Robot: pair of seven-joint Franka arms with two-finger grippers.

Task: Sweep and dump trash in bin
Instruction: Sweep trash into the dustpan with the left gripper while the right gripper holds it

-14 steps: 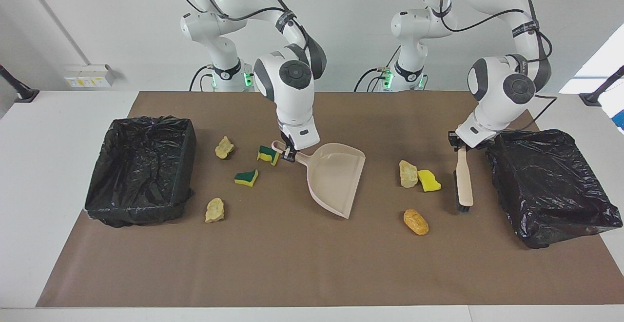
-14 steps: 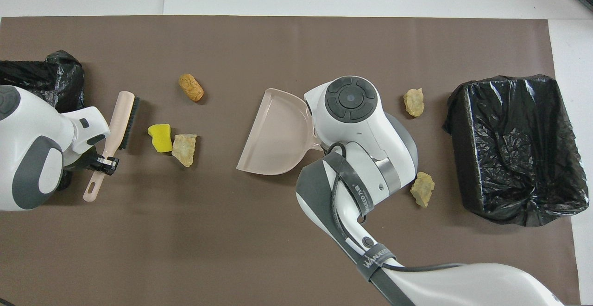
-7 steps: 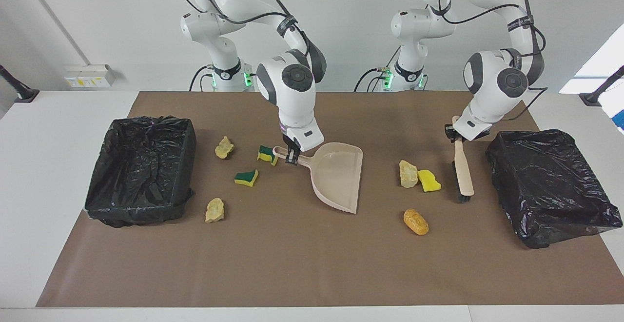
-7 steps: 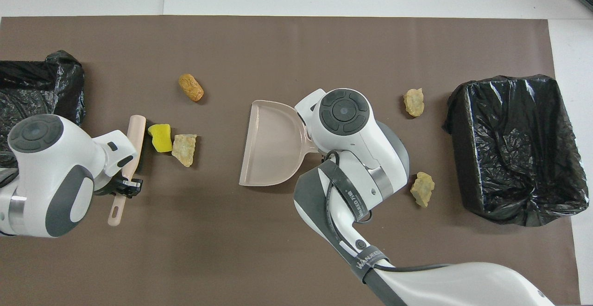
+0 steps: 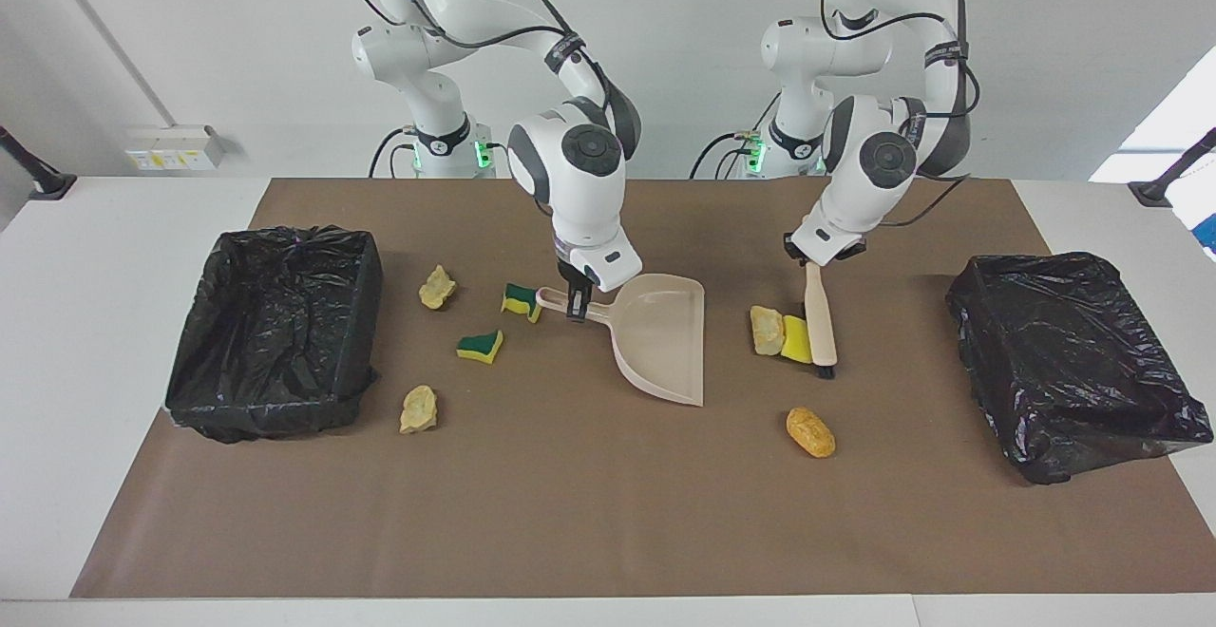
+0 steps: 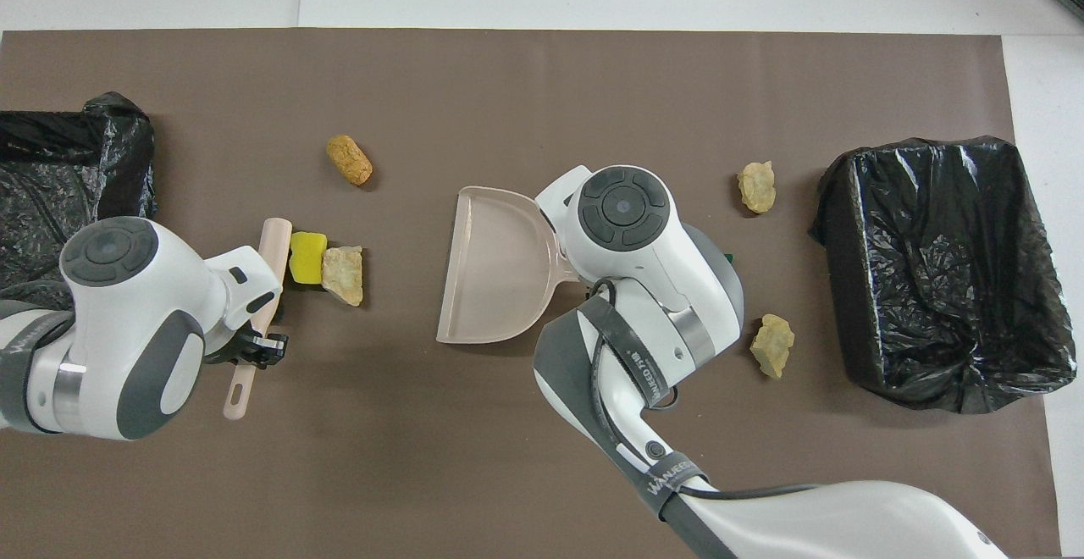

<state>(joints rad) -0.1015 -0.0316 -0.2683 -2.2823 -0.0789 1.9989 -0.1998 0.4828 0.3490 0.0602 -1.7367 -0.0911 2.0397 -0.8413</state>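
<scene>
Ideally, the left gripper, pinching the brush, pushes the yellow sponge and beige wad straight into the dustpan pinched by the right gripper mid-mat.

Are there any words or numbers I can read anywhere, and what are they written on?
"WANJEED": on the dark strap around the right arm, overhead view; the last letters are unsure.
A second strap higher on that arm has white letters, too tilted to read.
The wall plate has small marks, too small to read.
Nothing is written on the dustpan, brush or bins.
</scene>
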